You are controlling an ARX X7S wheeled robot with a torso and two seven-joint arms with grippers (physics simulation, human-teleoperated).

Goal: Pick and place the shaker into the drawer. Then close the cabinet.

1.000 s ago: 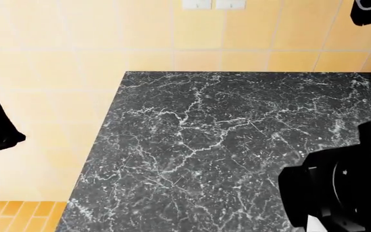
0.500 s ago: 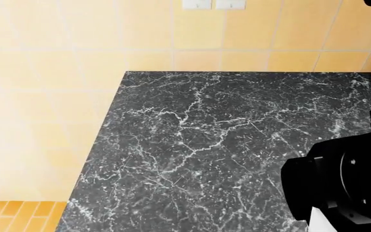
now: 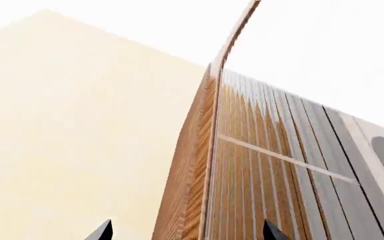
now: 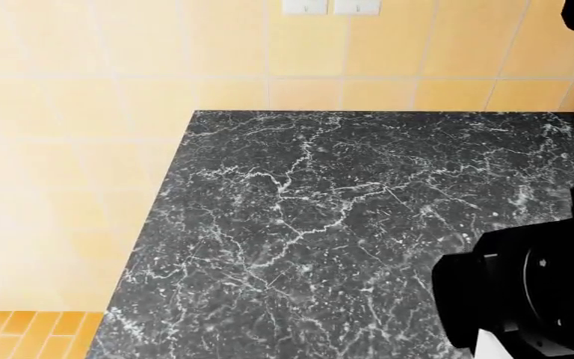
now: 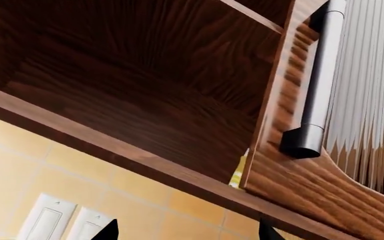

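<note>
The surface is a black marble-patterned countertop with white veining, its left edge running diagonally down toward an orange-tiled floor. Behind and to its left rises a wall of pale yellow tiles, with two white switch plates at the top edge of the head view. The right arm, black and bulky, fills the lower right corner of that view above the surface.

The shaker shows in none of the views, so its place and the way it points cannot be told. No open drawer shows either.

In the right wrist view the right end effector shows only two dark fingertips set wide apart, released, with nothing between them. It faces a dark reddish-brown wooden cabinet, seen from below, with a black bar handle on its door, and two white switch plates on the tiled wall beneath.

The left end effector likewise shows two separated tips, released, facing a pale wall and ribbed wooden panelling.
</note>
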